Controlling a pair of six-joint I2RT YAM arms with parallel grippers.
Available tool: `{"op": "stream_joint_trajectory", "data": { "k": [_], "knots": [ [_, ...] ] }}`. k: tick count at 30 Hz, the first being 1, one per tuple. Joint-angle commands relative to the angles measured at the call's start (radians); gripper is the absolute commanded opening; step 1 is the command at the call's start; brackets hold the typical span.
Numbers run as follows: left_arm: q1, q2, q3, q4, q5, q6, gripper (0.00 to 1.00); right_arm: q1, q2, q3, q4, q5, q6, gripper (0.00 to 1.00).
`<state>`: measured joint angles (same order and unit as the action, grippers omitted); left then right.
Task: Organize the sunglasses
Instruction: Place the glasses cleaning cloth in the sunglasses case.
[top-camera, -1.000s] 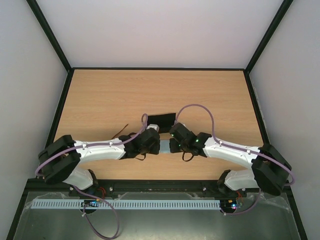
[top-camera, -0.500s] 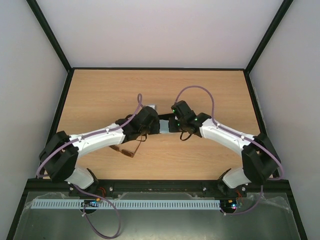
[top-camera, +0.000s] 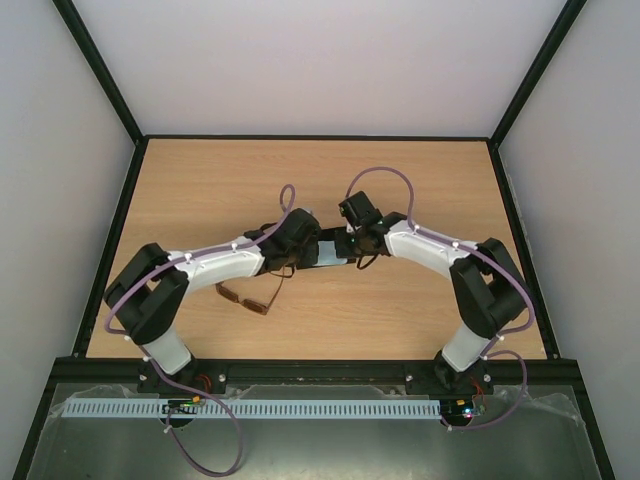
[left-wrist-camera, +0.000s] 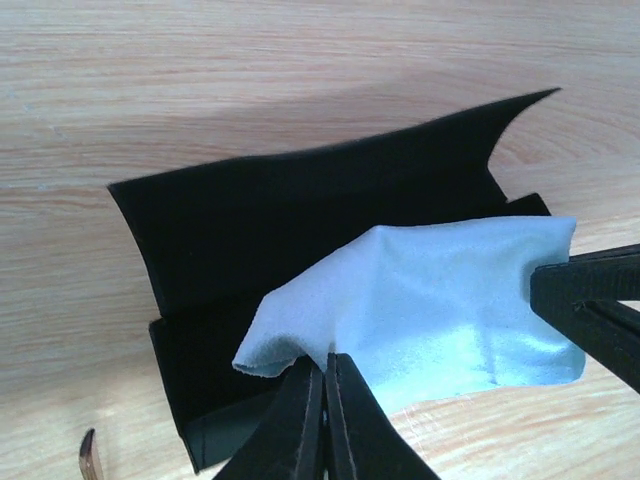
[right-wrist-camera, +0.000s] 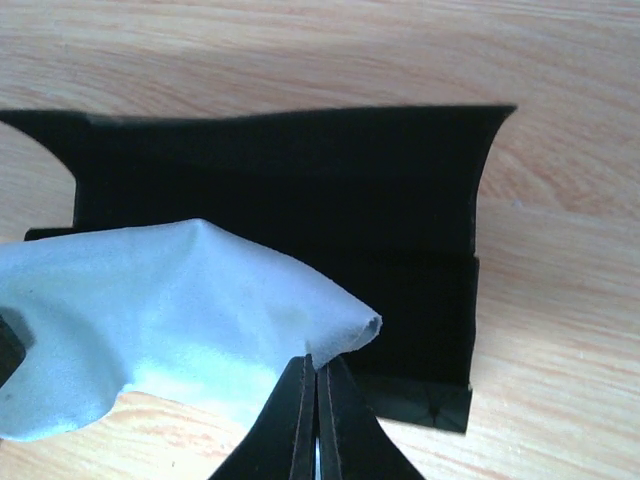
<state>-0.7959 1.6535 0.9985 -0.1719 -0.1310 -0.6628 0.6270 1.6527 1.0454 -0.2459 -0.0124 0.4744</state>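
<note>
Both arms have reached farther out over the surface (top-camera: 320, 180) than they did a second ago, and the two hands now meet near its middle. Back then the left arm (top-camera: 215, 268) hid most of the sunglasses (top-camera: 252, 297). Now they lie in plain sight on the wood, on the near side of that arm. They have not moved in the last half second.

No hand touches the sunglasses. They are brown and see-through, with one thin side arm sticking out toward the far side. In the left wrist view only a small brown tip shows at the bottom left corner.

The left hand (left-wrist-camera: 325, 365) is pinched shut on one edge of the light blue cloth (left-wrist-camera: 430, 300). The right hand (right-wrist-camera: 315, 365) is pinched shut on a corner of the cloth at the other end. The cloth hangs between the two hands, a bit bunched up, with folds in it.

Under the cloth lies the black case (left-wrist-camera: 300, 210). It is open, and its lid flap is spread out on the far side. The cloth covers part of the case. The case rests on the surface, between the two hands and a little way from the sunglasses.
</note>
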Motion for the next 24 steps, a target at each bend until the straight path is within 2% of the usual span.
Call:
{"op": "stream_joint_trajectory", "data": {
  "k": [1, 24],
  "knots": [
    [0.026, 0.03, 0.039, 0.002, -0.012, 0.017, 0.02, -0.023, 0.051, 0.06, -0.016, -0.022, -0.034, 0.01],
    [0.067, 0.134, 0.056, 0.043, -0.001, 0.032, 0.02, -0.046, 0.176, 0.117, 0.004, 0.003, -0.072, 0.01]
  ]
}}
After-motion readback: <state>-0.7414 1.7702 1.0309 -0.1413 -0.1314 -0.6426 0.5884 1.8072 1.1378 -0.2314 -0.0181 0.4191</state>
